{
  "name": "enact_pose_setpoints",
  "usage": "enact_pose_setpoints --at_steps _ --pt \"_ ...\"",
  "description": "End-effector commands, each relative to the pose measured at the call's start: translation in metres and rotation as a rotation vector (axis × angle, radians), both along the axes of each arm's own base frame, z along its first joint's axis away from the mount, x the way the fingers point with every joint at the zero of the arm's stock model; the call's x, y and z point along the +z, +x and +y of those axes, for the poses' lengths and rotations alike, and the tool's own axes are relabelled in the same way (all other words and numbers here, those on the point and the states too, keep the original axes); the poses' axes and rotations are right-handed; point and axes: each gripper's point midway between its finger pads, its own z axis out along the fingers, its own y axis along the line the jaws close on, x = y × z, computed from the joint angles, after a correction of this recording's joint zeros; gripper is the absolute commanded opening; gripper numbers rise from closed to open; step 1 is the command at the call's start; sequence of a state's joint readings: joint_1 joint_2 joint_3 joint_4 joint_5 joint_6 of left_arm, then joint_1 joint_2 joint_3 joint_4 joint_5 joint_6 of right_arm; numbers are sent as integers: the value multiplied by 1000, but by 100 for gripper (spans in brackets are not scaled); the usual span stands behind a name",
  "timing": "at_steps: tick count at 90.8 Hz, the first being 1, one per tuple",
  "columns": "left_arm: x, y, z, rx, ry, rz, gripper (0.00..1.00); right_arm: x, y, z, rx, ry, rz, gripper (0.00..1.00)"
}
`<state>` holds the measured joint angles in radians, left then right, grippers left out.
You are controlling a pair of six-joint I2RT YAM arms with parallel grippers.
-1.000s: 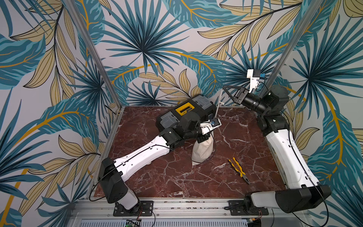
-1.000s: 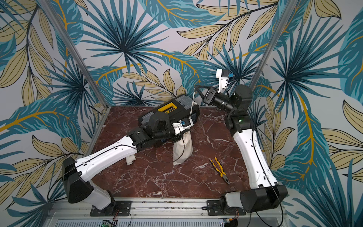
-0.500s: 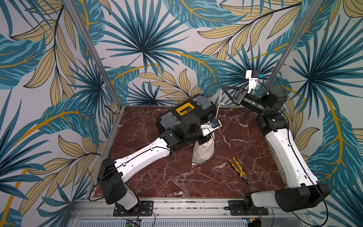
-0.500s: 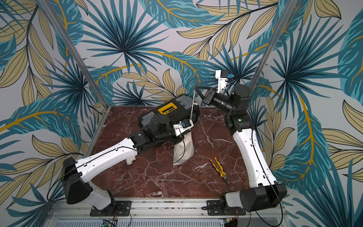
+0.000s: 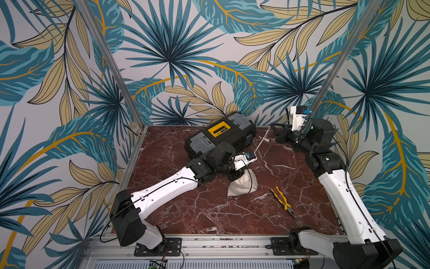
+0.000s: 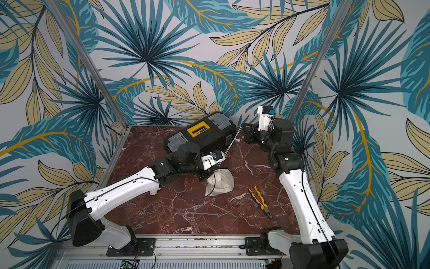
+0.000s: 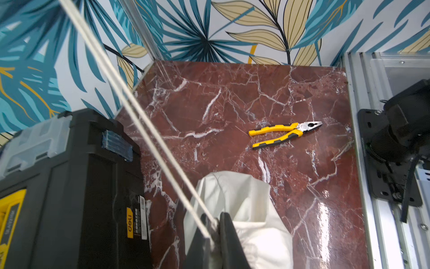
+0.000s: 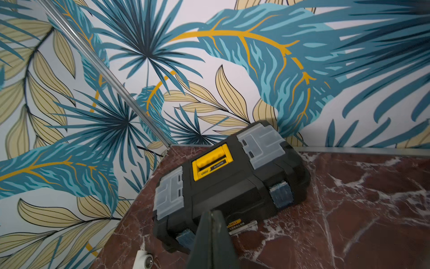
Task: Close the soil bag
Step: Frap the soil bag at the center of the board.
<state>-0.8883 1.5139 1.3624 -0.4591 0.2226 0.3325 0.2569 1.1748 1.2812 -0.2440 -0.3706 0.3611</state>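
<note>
Bag (image 5: pixel 242 186) of cream cloth sits near the middle of the counter (image 5: pixel 186 209), in front of the black toolbox (image 5: pixel 221 137) and apart from it. Its body is full and rounded, and its top is gathered into a narrow neck. The left claw (image 7: pixel 214 220) is clamped on this neck from above: in the left wrist view its two fingers stand almost together, with the gathered cloth between them. From the same place the white cord (image 5: pixel 261 142) comes out as two strands side by side and runs tight and straight, upward and toward the back right corner. It ends at the tip of the right claw (image 5: pixel 272 127), which hangs above the counter beside the toolbox, its fingers pressed together on the cord. Yellow pliers (image 5: pixel 282 201) lie flat on the counter to the right of the bag, well apart from it.
</note>
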Motion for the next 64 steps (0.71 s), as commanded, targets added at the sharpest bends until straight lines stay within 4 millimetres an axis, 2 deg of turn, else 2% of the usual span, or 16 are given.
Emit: enact_pose_setpoints --at_steps 1,22,39,43,50,55,64 --pt "-47 -27 28 -13 194 192 0 3 8 -34 -150 -50 -100 0" --pt "-21 -8 30 34 151 158 0 -71 -17 -19 -11 -108 68 0" --pt "-19 -4 36 49 162 154 0 -115 -42 -5 111 -105 194 0" --pt "-18 -3 36 52 163 151 0 -123 -48 -1 145 -101 230 8" --pt "-16 -1 36 56 161 149 0 -133 -55 -1 161 -115 269 28" --pt "-14 1 37 60 158 151 0 -132 -59 -6 143 -143 268 44" --pt "-12 4 37 65 154 146 0 -125 -64 -13 124 -194 229 63"
